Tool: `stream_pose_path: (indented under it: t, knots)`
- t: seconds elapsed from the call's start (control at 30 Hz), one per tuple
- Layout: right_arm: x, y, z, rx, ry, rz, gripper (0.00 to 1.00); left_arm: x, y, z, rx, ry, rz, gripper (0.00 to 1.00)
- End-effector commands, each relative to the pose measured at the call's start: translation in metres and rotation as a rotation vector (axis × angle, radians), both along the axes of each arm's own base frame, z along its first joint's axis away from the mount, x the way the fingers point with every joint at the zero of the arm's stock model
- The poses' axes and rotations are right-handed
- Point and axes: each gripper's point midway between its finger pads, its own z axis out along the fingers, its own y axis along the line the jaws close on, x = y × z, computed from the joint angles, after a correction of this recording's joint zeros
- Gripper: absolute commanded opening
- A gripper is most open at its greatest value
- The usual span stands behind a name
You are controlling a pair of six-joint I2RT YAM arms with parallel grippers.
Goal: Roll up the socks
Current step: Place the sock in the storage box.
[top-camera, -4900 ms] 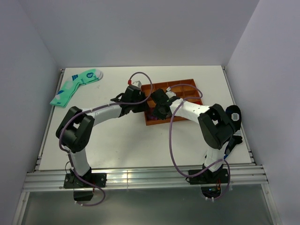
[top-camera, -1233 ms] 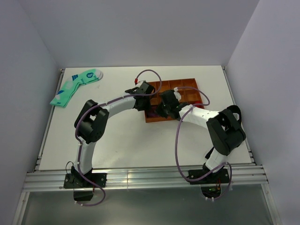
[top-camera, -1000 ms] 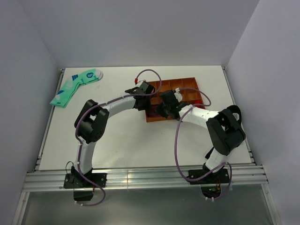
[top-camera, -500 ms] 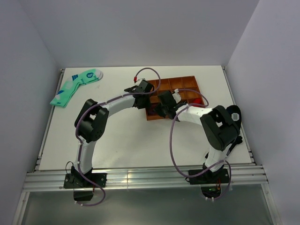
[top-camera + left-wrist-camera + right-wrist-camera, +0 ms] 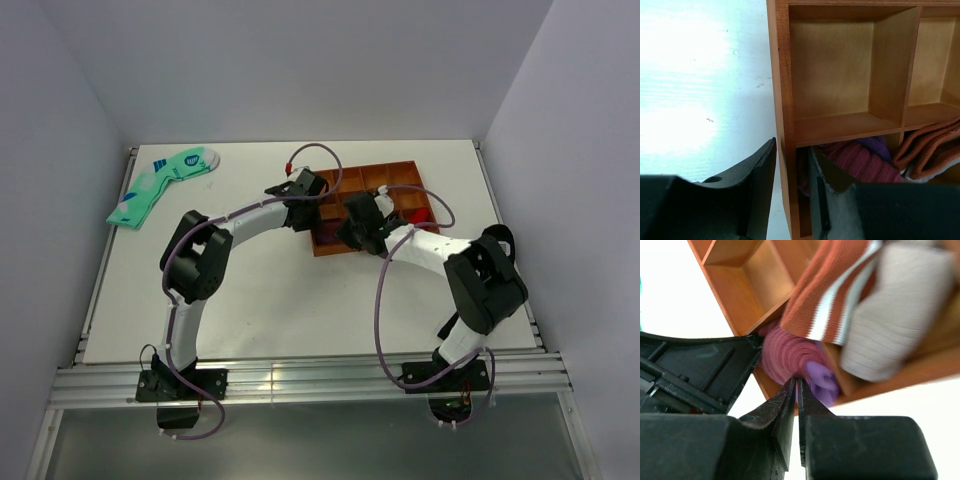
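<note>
The socks [image 5: 785, 352] are a maroon roll with a purple end [image 5: 822, 382], lying in the near-left compartment of the wooden tray [image 5: 740, 305]. In the left wrist view the socks [image 5: 860, 162] fill the compartment under the divider. My right gripper [image 5: 796, 380] points at the roll, its tips touching the seam between maroon and purple; the jaws are parted by a thin slit with nothing in it. My left gripper [image 5: 792, 145] straddles the tray's left wall [image 5: 780, 100], one finger outside on the table and one inside, shut on that wall. From above, both grippers meet at the tray's near-left corner [image 5: 322, 250].
An orange-and-white striped sock [image 5: 830, 305] and a grey one [image 5: 890, 315] lie in the neighbouring compartments. Mint-green socks [image 5: 160, 183] lie at the far left of the table. A black sock with blue patches [image 5: 498, 245] sits by the right arm.
The right jaws were wider apart a second ago and now stand a slit apart; the right wrist has shifted slightly rightwards. The left arm has come down on the tray wall.
</note>
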Motion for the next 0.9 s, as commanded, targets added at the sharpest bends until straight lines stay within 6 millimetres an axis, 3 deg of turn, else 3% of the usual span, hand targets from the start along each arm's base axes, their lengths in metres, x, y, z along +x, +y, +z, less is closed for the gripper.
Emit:
stream_pose_path:
  t: [0.0,0.2,0.5,0.77,0.87]
  knots:
    - [-0.006,-0.052,0.001,-0.209,0.038,-0.052,0.14,-0.010,0.032,-0.022,0.121,0.072,0.017,0.35]
    - [0.002,-0.052,0.013,-0.244,0.023,-0.032,0.19,-0.008,0.030,-0.018,0.114,0.068,0.008,0.35]
    - [0.006,-0.041,0.005,-0.225,0.029,0.022,0.17,-0.007,0.030,-0.016,0.117,0.067,0.004,0.35]
    - [0.011,-0.039,0.049,-0.183,-0.064,0.018,0.15,-0.005,0.023,-0.009,0.089,0.049,-0.025,0.37]
    - [0.008,-0.037,0.059,-0.167,-0.085,0.028,0.15,-0.005,0.016,0.002,0.045,0.017,-0.052,0.41]
